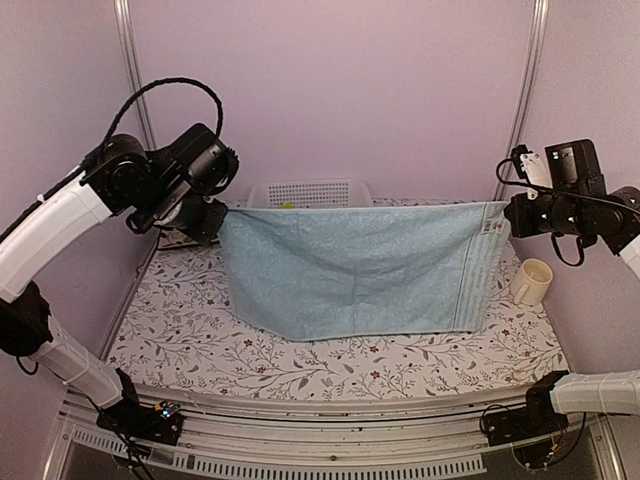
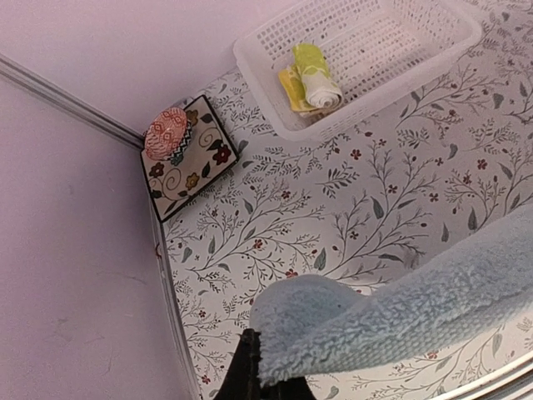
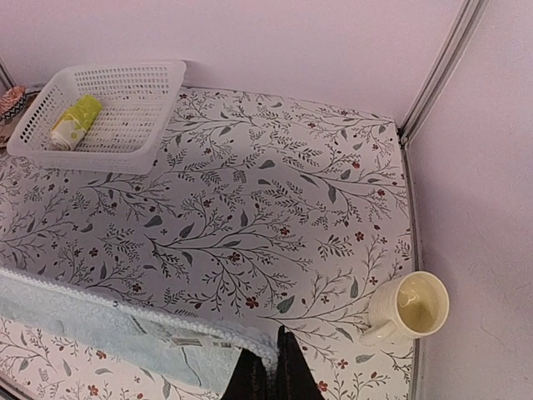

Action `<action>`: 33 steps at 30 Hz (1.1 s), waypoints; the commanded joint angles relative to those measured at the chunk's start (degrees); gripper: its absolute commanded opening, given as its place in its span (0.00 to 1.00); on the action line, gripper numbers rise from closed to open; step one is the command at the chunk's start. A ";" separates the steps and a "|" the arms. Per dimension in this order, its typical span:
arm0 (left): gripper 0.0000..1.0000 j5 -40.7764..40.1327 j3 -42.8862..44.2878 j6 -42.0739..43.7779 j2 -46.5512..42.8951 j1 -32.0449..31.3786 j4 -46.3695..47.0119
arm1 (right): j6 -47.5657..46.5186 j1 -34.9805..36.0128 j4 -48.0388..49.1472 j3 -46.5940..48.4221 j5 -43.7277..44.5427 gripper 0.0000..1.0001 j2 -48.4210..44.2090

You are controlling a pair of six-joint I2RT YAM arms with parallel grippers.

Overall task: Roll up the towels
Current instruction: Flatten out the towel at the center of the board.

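The pale light blue towel [image 1: 355, 270] hangs spread out in the air above the floral table, its lower edge near the table top. My left gripper [image 1: 222, 212] is shut on its upper left corner, and my right gripper [image 1: 505, 215] is shut on its upper right corner. In the left wrist view the fluffy blue towel [image 2: 400, 308] folds over my left gripper [image 2: 262, 367]. The right wrist view shows the towel's [image 3: 125, 329] labelled edge pinched in my right gripper [image 3: 277, 358]. The yellow-green towel [image 2: 315, 77] [image 3: 75, 121] lies rolled up inside the white basket [image 2: 254, 75].
The white mesh basket [image 1: 310, 192] [image 3: 83, 154] stands at the back of the table behind the hanging towel. A cream mug [image 1: 532, 281] [image 3: 412, 307] stands at the right edge. A cream floral square mat [image 2: 187, 158] with a red patterned object on it sits in the back left corner.
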 commanded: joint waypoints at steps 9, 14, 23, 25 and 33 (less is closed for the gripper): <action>0.00 5.65 -6.68 9.23 15.45 16.65 10.84 | -0.42 -4.57 12.83 -2.84 7.68 0.04 22.16; 0.00 9.23 -0.89 14.34 27.50 19.87 16.29 | -4.70 -10.96 16.28 4.09 7.60 0.05 32.18; 0.00 9.45 10.77 17.25 40.98 19.78 20.10 | -8.45 -13.64 19.12 7.09 8.53 0.04 39.57; 0.00 7.65 10.56 17.39 40.94 19.25 21.00 | -8.25 -13.66 19.18 6.98 7.46 0.04 39.88; 0.00 1.56 3.40 24.17 37.44 13.34 36.42 | -6.23 -16.94 22.87 2.91 5.92 0.04 37.23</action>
